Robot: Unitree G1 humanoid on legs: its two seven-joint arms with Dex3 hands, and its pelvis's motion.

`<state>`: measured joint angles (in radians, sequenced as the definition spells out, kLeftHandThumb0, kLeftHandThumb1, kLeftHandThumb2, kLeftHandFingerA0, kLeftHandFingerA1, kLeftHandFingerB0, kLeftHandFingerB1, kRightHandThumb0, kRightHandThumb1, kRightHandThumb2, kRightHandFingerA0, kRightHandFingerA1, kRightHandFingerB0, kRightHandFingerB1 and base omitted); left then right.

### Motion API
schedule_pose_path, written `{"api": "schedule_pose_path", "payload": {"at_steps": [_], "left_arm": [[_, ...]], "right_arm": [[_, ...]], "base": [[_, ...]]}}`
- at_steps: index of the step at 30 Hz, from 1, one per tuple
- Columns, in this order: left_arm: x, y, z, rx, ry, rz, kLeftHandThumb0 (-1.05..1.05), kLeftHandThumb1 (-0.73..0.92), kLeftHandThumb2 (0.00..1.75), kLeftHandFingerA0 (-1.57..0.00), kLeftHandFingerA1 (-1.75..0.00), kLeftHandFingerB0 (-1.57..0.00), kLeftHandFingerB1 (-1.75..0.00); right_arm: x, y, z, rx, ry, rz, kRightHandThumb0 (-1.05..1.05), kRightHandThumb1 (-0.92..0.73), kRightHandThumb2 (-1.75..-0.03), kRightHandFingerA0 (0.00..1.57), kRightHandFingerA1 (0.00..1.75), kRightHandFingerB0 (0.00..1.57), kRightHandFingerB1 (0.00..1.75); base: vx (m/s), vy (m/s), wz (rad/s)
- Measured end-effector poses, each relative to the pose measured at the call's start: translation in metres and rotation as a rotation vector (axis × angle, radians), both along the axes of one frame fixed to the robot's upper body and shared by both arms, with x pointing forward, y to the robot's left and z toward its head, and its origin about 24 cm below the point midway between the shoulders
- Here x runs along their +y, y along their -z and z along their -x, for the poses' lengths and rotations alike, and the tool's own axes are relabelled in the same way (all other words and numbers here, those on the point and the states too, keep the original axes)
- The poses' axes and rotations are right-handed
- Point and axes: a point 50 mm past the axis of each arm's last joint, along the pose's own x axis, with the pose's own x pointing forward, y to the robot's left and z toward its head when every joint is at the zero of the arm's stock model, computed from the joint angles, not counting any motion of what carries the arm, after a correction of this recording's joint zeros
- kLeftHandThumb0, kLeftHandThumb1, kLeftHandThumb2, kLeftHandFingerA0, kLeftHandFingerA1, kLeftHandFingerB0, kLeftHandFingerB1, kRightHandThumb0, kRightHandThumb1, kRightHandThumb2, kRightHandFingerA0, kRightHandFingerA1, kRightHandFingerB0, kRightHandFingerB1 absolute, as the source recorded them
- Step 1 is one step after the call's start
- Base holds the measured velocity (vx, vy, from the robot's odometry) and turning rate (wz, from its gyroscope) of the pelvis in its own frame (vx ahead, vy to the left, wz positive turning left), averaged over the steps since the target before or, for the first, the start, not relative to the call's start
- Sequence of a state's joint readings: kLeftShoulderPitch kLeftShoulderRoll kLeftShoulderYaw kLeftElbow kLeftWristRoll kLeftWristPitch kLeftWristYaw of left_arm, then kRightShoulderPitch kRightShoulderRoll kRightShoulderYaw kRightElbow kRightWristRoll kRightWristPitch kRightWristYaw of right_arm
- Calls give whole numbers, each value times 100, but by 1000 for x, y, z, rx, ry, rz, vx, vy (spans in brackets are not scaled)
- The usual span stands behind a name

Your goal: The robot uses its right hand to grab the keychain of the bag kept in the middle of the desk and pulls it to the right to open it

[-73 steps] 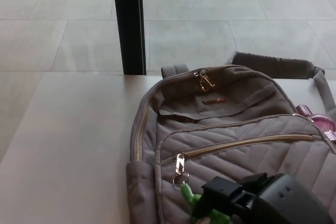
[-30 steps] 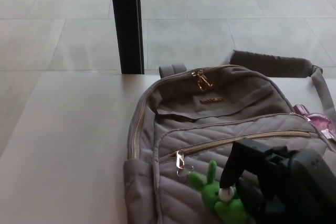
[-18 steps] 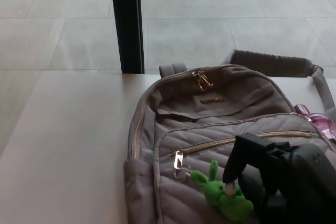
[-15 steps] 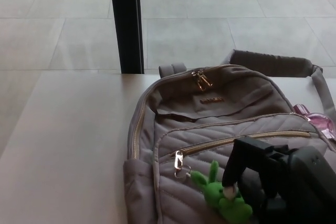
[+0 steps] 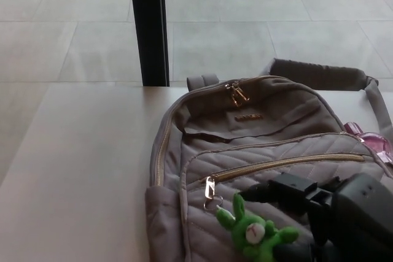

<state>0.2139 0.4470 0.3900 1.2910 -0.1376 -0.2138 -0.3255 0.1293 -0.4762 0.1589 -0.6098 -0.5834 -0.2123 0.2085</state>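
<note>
The bag (image 5: 258, 151) lies on the desk (image 5: 80, 170), toward its right side and reaching back to the far edge. A post (image 5: 149, 26) stands behind that far edge, left of the bag. The keychain (image 5: 253, 232) lies on the bag's front near the desk's near edge, hanging from the zipper pull (image 5: 210, 189) at the pocket's left end. The right hand (image 5: 319, 213) sits just right of the keychain, over the bag's near right part.
</note>
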Motion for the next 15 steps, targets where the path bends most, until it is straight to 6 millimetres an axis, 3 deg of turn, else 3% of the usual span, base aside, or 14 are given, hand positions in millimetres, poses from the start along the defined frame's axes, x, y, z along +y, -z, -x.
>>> {"api": "schedule_pose_path", "payload": {"at_steps": [3, 4, 6, 7, 8, 9, 10, 11, 13, 14, 15], "left_arm": [[0, 0, -1, -1, 0, 0, -89, 91, 86, -57, -55, -46, -46], [0, 0, -1, -1, 0, 0, -86, 92, 84, -59, -58, -48, -46], [0, 0, -1, -1, 0, 0, -86, 92, 84, -59, -58, -48, -46], [0, 0, -1, -1, 0, 0, -86, 92, 84, -61, -58, -49, -47], [0, 0, -1, -1, 0, 0, -80, 79, 119, -61, -67, -48, -58], [0, 0, -1, -1, -1, 0, -88, 92, 84, -62, -61, -51, -48], [0, 0, 0, -1, -1, -1, -88, 92, 84, -62, -61, -51, -48], [0, 0, 0, 0, -1, -1, -87, 92, 83, -59, -61, -48, -47], [0, 0, 0, -1, -1, -1, -87, 92, 83, -59, -61, -48, -47], [0, 0, 0, -1, -2, -1, -86, 92, 83, -59, -61, -48, -47], [0, 0, 0, -1, -2, -1, -86, 92, 82, -61, -62, -51, -47]], "right_arm": [[0, -3, 2, 1, -11, 54, -105, -77, -119, 100, 107, 9, 18], [0, -3, 2, 2, -13, 68, -105, -92, -70, 100, 105, 3, 29], [0, -4, 3, 4, -20, 102, -105, -92, -70, 100, 105, 3, 29], [0, -5, 3, 5, -24, 120, -105, -71, -115, 92, 105, 2, 20], [0, -5, 4, 7, -28, 140, -105, -88, -67, 92, 108, 5, 29], [0, -6, 4, 9, -30, 155, -105, -86, -66, 96, 107, 7, 29], [1, -6, 4, 11, -32, 164, -105, -86, -66, 96, 107, 7, 29], [2, -6, 4, 14, -34, 176, -98, -63, -105, 90, 105, 8, 30], [3, -6, 4, 20, -36, 191, -98, -63, -105, 90, 105, 8, 30], [3, -6, 5, 23, -37, 199, -101, -82, -68, 88, 106, 8, 29], [4, -5, 5, 27, -36, 205, -101, -64, -105, 93, 107, 4, 34]], "base": [[0, 0, 0], [0, 0, 0], [0, 0, 0], [0, 0, 0], [0, 0, 0], [0, 0, 0], [0, 0, 0], [0, 0, 0], [0, 0, 0], [0, 0, 0], [0, 0, 0]]}}
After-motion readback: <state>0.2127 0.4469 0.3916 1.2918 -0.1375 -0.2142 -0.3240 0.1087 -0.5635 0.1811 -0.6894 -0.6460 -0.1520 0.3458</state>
